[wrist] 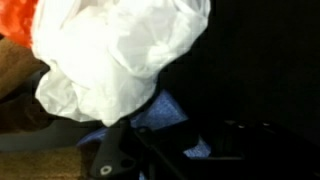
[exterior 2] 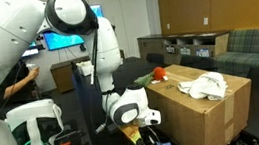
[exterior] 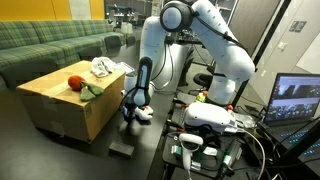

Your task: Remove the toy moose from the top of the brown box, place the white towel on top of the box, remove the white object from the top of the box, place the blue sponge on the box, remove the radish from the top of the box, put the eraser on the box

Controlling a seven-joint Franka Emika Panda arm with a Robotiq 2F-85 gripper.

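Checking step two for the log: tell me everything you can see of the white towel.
The white towel looks like soft cloth, crumpled into a loose heap with folds, not spread flat. In both exterior views it lies on top of the brown box, near one corner. Only the box top appears to touch it. The radish sits apart from it on the same top. The claw is low beside the box, away from the towel.

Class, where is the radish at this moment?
In both exterior views the radish lies on top of the brown box, with the white towel as its nearest neighbour on the same top.
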